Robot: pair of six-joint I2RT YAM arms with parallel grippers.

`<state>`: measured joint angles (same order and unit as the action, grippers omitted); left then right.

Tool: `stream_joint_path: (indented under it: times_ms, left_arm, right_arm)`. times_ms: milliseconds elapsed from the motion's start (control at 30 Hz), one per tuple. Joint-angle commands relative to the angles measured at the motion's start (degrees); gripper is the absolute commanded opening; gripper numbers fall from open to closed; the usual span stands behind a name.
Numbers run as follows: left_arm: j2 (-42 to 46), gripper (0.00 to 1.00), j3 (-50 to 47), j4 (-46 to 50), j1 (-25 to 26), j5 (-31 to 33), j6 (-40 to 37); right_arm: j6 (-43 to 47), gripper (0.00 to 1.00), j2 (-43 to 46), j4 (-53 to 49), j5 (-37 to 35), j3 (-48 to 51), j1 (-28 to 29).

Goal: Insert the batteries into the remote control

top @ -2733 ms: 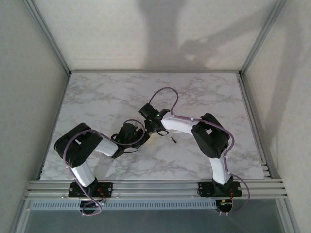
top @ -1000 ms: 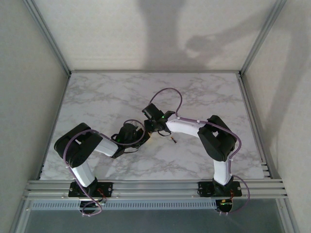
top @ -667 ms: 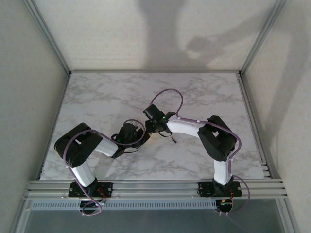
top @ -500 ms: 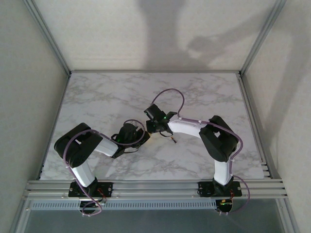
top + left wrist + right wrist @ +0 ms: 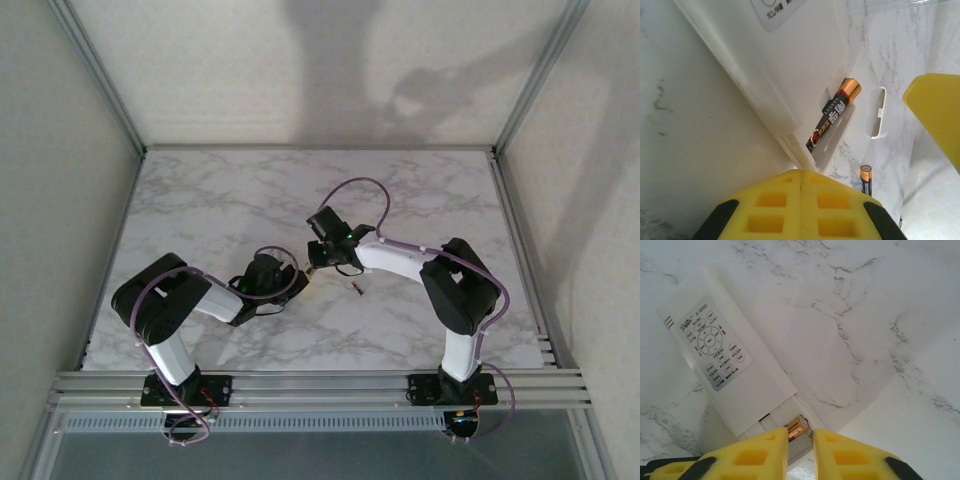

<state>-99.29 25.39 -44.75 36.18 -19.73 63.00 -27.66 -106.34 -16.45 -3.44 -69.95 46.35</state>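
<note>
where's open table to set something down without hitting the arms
Free: far half of the table, arms to back wall, and the near strip between the arm bases. Crowded: the centre, where left gripper and right gripper meet at the remote and loose battery.

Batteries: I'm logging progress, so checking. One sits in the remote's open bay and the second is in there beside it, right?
Not quite. One battery sits in the remote's open bay, but the second battery lies on the table beside the remote, as the left wrist view shows.
</note>
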Motion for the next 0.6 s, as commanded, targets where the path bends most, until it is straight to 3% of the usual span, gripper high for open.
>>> stream_joint_path:
  times_ms: [0,567]
  left_arm:
    - [-1.22,0.00,0.30,2.26,0.35,1.62,-1.30]
    - [-1.53,0.00,0.54,2.29,0.37,1.49,-1.28]
  right_arm:
    - [0.49,0.21,-1.70,0.54,2.24,0.17,-0.48]
    - [0.50,0.20,-4.37,0.54,3.08,-0.88,-0.92]
